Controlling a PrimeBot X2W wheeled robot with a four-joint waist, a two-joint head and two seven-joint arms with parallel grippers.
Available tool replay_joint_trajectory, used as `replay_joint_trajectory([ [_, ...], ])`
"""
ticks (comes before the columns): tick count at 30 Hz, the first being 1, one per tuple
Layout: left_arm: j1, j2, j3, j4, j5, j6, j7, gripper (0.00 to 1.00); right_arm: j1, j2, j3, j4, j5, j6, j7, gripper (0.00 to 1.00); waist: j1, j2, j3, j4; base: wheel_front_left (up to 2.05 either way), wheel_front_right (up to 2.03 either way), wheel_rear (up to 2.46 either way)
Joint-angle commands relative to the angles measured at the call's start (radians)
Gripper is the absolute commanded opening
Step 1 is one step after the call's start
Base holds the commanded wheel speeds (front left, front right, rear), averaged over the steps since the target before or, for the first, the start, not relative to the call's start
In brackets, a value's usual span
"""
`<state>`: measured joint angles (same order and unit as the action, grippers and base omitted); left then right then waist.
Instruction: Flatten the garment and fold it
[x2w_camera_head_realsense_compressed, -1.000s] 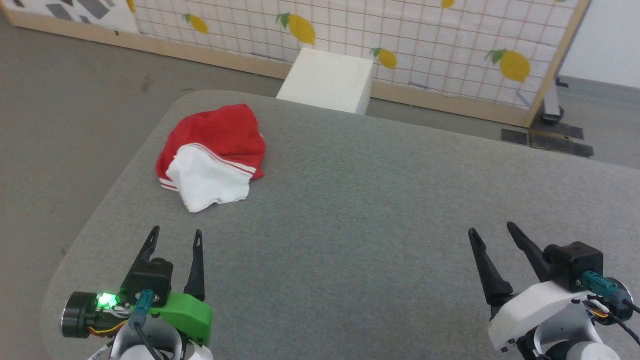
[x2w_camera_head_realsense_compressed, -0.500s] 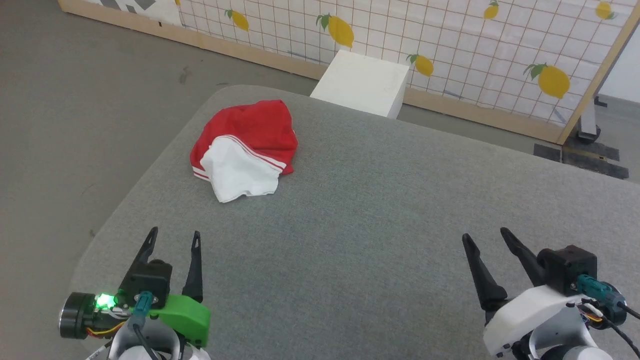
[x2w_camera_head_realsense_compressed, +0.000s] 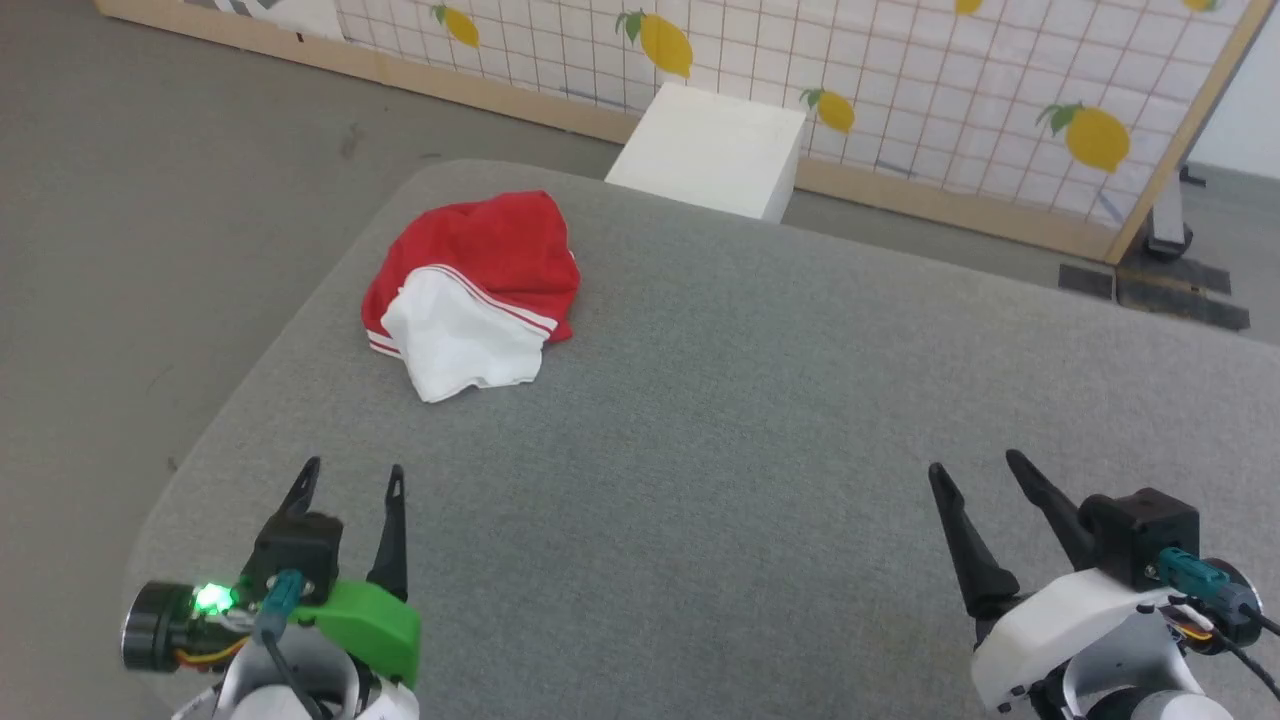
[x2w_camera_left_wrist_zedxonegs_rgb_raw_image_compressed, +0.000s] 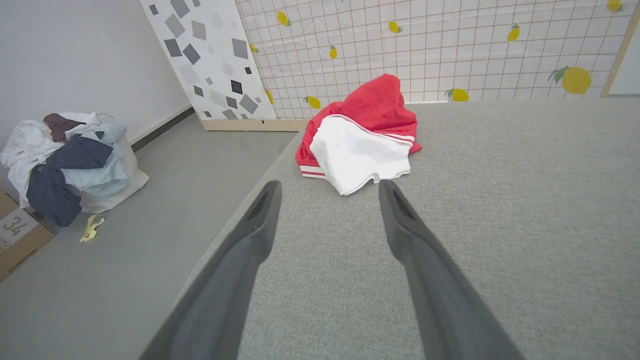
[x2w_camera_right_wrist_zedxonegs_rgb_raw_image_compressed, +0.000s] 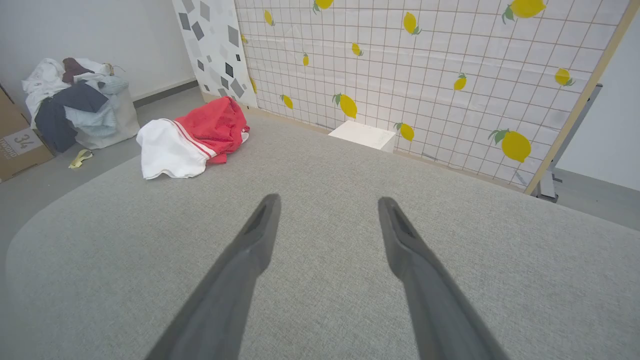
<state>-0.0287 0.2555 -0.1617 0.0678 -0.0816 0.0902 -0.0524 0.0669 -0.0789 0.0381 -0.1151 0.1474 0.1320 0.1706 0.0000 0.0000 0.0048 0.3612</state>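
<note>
The garment (x2w_camera_head_realsense_compressed: 470, 290) lies crumpled in a heap at the far left of the grey table (x2w_camera_head_realsense_compressed: 720, 420), red cloth bunched up with a white red-striped sleeve on top. It also shows in the left wrist view (x2w_camera_left_wrist_zedxonegs_rgb_raw_image_compressed: 362, 135) and the right wrist view (x2w_camera_right_wrist_zedxonegs_rgb_raw_image_compressed: 190, 135). My left gripper (x2w_camera_head_realsense_compressed: 353, 475) hovers open over the table's near left, well short of the heap, with nothing between its fingers. Over the near right, my right gripper (x2w_camera_head_realsense_compressed: 975, 465) stands open and empty too, far from the garment.
A white box (x2w_camera_head_realsense_compressed: 710, 150) stands on the floor behind the table, before a lemon-print grid screen (x2w_camera_head_realsense_compressed: 900, 90). Left of the table sit a pile of clothes in a white bag (x2w_camera_left_wrist_zedxonegs_rgb_raw_image_compressed: 70, 160) and a cardboard box (x2w_camera_left_wrist_zedxonegs_rgb_raw_image_compressed: 15, 235). The table's rounded left corner is near my left gripper.
The head camera has shifted, so the whole picture slid. The garment lies as before and both grippers stay open in place.
</note>
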Motion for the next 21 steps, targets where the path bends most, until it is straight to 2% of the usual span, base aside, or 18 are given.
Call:
replay_joint_trajectory([
  [1,-0.034,0.012,-0.005,0.001,-0.005,-0.015,0.013,1.00,-0.005,-0.005,0.000,-0.011,-0.008,-0.001,0.003,1.00,0.0000,0.0000,0.028,-0.020,0.00,0.00,0.00],
  [6,-0.136,0.035,-0.014,0.020,-0.029,-0.067,0.096,1.00,-0.032,-0.027,-0.007,-0.044,-0.024,-0.001,0.009,1.00,0.0000,0.0000,0.109,-0.067,0.00,0.00,0.00],
  [9,-0.227,0.031,-0.008,0.066,-0.065,-0.094,0.157,1.00,-0.047,-0.041,-0.014,-0.065,-0.032,-0.001,0.008,1.00,0.0000,0.0000,0.163,-0.095,0.00,0.00,0.00],
  [21,-0.674,0.064,-0.011,0.440,-0.073,-0.135,0.359,1.00,-0.095,-0.072,-0.047,-0.130,-0.070,-0.001,-0.026,1.00,0.0000,0.0000,0.389,-0.213,0.00,0.00,0.00],
])
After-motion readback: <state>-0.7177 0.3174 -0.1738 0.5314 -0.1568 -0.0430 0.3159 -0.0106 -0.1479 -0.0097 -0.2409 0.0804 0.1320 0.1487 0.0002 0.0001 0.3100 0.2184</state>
